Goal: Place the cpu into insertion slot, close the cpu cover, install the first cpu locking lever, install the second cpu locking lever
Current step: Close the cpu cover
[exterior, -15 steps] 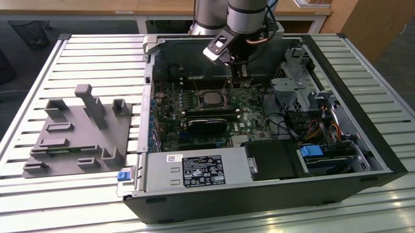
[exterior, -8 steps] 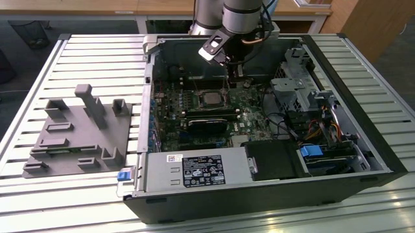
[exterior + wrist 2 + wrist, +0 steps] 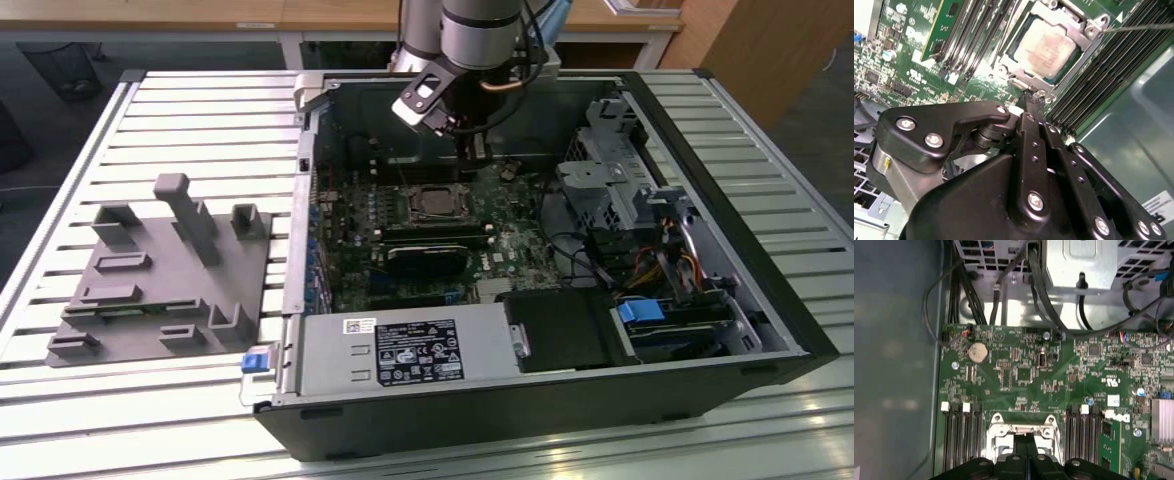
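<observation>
**CPU seated and covered; closed gripper at the socket's edge**

Exterior view: the arm reaches down into an open computer case point(image 3: 747, 300) lying on a slatted table point(image 3: 107, 410). The gripper point(image 3: 467, 150) hangs over the motherboard, just beyond the insertion slot point(image 3: 412, 204). A grey fixture point(image 3: 160, 270) sits well apart, on the exterior view's left.

Second wrist view: the cpu point(image 3: 1046, 47) lies flat in the socket, its metal top showing through the window of the cpu cover point(image 3: 1006, 64). The cover looks to be folded down around it, so I judge the first 2 steps done. The gripper point(image 3: 1030, 99) has its 2 fingers pressed together with no gap, their tips touching or nearly touching the socket's near edge, just beside the cover. Whether they pinch something thin there is too hidden to tell. A thin silver lever rod point(image 3: 1139, 27) runs away from the socket's far corner. It may be 1 of the locking levers, and I cannot tell whether it is latched, so the lever steps seem unfinished.

First wrist view: the closed gripper point(image 3: 1026, 440) overlaps the near side of the cpu cover point(image 3: 999, 432), between 2 banks of memory slots point(image 3: 961, 435) on the green motherboard point(image 3: 1024, 375).
</observation>
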Tool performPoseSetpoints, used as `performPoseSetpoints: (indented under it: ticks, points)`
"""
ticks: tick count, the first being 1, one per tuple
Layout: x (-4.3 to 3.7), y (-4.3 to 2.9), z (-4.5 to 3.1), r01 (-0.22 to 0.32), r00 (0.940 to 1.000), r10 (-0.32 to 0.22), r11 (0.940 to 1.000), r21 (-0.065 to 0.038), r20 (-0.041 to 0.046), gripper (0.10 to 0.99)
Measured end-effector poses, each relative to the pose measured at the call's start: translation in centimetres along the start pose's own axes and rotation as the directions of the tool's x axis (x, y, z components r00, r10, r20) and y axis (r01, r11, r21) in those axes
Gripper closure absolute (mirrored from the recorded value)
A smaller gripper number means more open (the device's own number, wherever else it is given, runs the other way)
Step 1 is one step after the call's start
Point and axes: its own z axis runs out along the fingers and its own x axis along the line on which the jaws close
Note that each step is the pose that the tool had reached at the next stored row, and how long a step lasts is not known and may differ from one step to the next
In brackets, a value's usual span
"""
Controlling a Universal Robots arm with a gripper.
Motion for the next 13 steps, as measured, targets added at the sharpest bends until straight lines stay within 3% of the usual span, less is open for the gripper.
performPoseSetpoints:
  ticks: [13]
  points:
    - [0.01, -0.57, 0.04, 0.000, 1.0000, 0.000, 1.0000, 0.000, -0.0009, 0.980]
